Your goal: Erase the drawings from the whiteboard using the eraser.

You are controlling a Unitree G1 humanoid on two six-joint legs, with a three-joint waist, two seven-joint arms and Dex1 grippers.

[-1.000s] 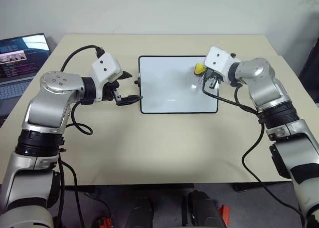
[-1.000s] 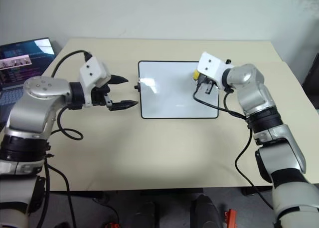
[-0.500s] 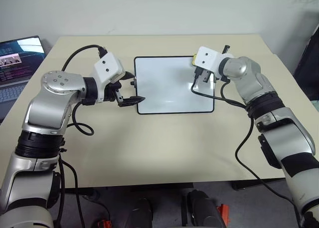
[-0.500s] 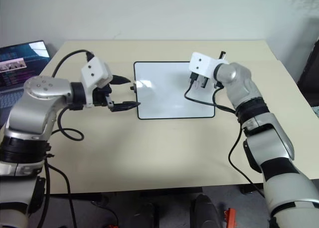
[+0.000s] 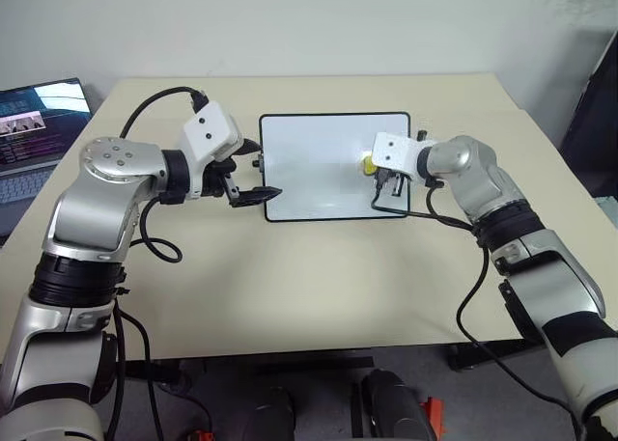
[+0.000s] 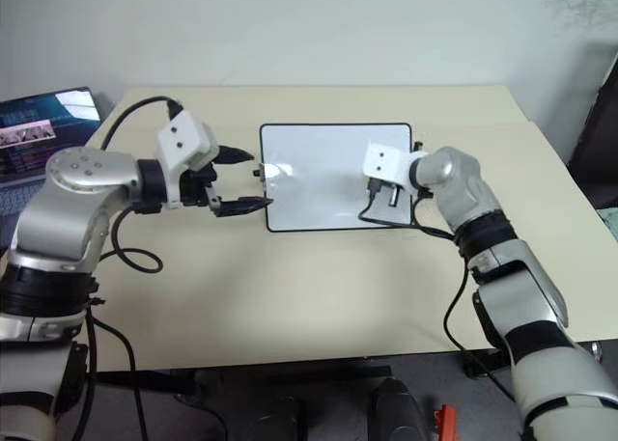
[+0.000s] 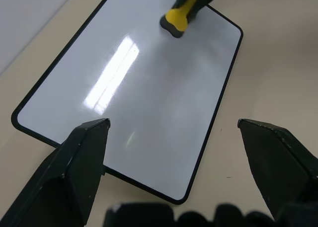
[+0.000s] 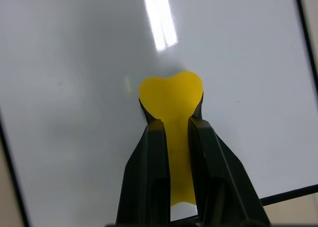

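In the left eye view, my right gripper (image 5: 379, 171) is pinching the yellow eraser (image 5: 369, 162) against the whiteboard (image 5: 309, 161), right of the frame's center, while my left gripper (image 5: 253, 176) is hanging with its fingers apart just off the board's left edge. The tan table (image 5: 309, 267) is carrying the board, and a laptop (image 5: 34, 123) is sitting at the far left.

In the left wrist view, the eraser is pressing down near the top center of the frame, and the white surface is looking bare.

In the right wrist view, my 2 fingers (image 8: 149, 172) are clamping the eraser's narrow waist at center frame. I am seeing 0 drawings anywhere, so I am judging the wiping done or nearly so.
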